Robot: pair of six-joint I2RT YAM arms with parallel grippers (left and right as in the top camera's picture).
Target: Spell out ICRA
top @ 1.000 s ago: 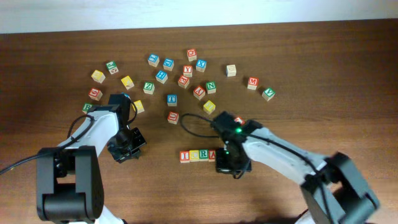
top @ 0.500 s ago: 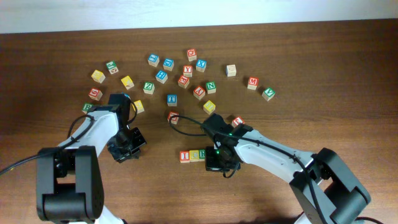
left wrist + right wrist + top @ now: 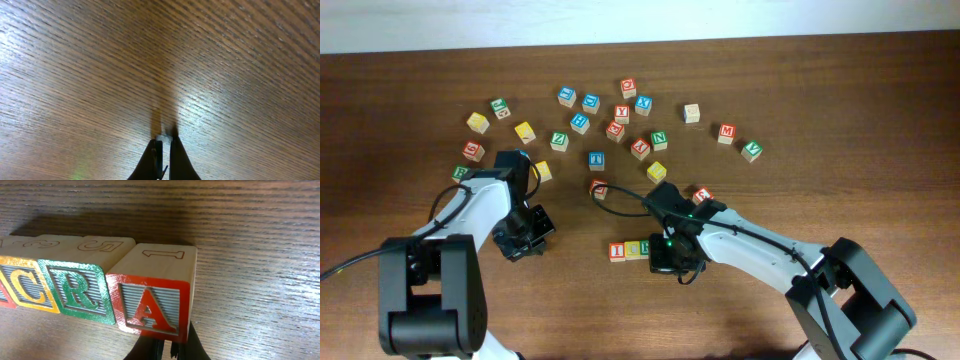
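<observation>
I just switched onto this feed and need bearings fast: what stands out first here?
The row of letter blocks mid-table draws the eye: the right wrist view shows the C block, R block and red A block side by side, the A turned slightly out of line. In the overhead view the right gripper covers that end of the row. A loose scatter of blocks lies farther back, and the left gripper sits shut over bare wood.
</observation>
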